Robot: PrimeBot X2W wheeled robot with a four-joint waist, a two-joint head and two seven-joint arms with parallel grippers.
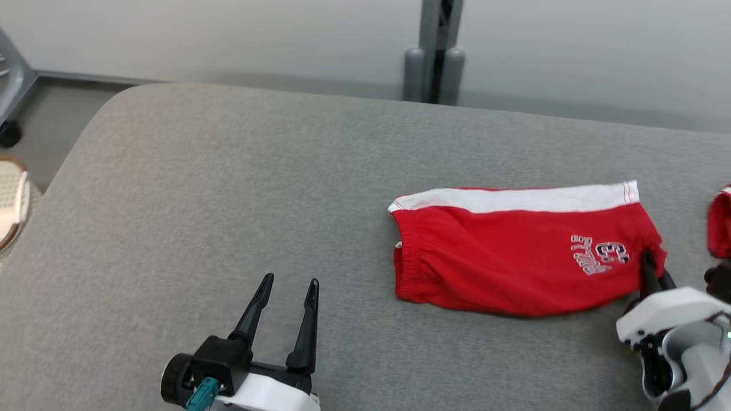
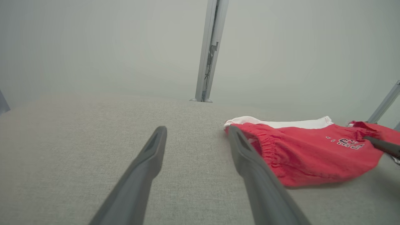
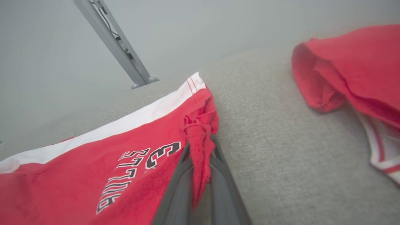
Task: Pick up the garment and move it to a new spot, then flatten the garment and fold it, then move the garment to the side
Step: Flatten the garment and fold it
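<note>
Right pincer (image 1: 649, 264) is found closed on a bunched piece of hem at the right end of the red shorts (image 1: 514, 257), and in the right wrist view this cloth is seen pinched between the two dark fingers (image 3: 178, 187). The shorts are laid flat on the gray padded surface (image 1: 228, 200), right of its middle. Their long axis runs from left to right across the head view, with the gathered waistband (image 1: 408, 257) at the left end and the white stripe (image 1: 514, 200) along the far edge. The left pincer (image 1: 290, 281) is held open above the surface, apart from the waistband, to its left and nearer to the robot. It is judged that the coming pull or lift is led by the right arm, because only this arm is on the cloth. A second red garment (image 1: 719, 222) is placed just beyond the right end. Both garments are lying directly on the surface, not inside any box or basket.
</note>
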